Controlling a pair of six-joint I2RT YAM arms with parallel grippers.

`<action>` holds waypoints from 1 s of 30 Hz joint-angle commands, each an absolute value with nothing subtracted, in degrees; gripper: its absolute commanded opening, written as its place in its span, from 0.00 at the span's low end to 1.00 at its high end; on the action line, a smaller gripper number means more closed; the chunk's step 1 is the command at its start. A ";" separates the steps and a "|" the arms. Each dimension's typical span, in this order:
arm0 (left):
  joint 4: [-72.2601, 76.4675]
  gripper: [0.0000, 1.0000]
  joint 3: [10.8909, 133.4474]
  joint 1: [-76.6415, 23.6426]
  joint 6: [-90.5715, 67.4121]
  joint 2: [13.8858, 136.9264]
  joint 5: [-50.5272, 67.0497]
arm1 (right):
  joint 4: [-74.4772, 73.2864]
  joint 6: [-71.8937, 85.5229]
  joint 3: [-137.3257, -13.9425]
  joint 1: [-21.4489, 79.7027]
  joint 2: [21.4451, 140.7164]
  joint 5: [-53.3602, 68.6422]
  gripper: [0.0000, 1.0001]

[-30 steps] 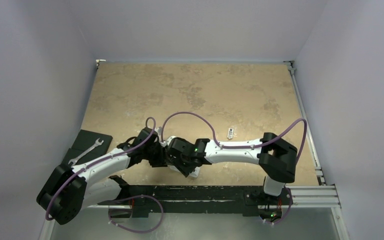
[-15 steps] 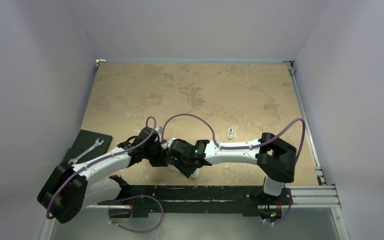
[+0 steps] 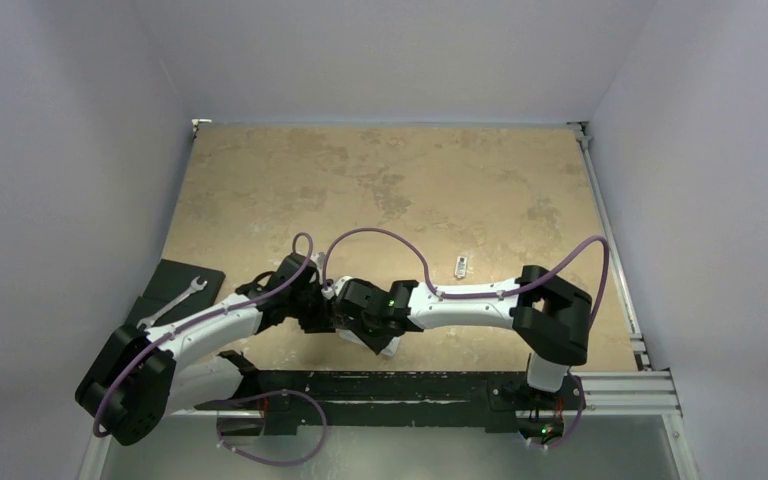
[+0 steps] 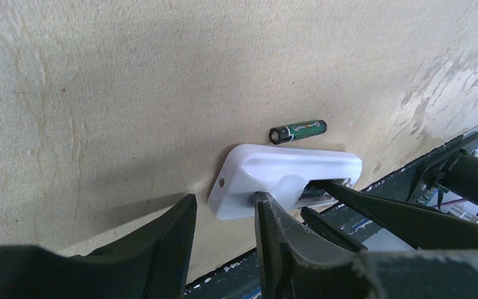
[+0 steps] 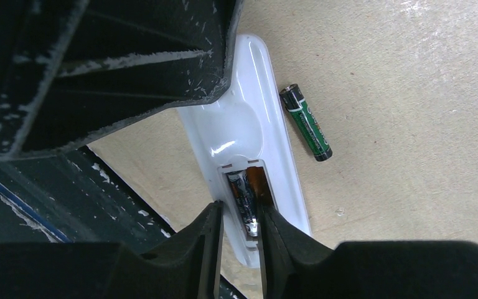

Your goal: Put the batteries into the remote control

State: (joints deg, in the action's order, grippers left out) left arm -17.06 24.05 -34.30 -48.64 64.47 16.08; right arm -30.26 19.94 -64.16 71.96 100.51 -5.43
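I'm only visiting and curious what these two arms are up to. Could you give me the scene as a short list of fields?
remote: white, back up, at the front edge of the table
battery slot: open
first battery: in the slot
second battery: loose on the table beside the remote
right gripper: fingertips either side of the first battery; grip unclear
left gripper: jaws apart, one finger against the remote's other end
wrench: on a dark mat, left

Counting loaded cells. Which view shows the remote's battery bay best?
Right wrist: the open bay faces the camera, one battery inside. Left wrist sees it edge-on behind jaws; top external shows only a sliver of remote.
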 commanded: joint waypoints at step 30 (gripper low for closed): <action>-22.83 0.47 29.60 -34.63 -46.58 61.41 11.79 | -29.81 23.04 -64.93 73.13 96.86 -9.73 0.52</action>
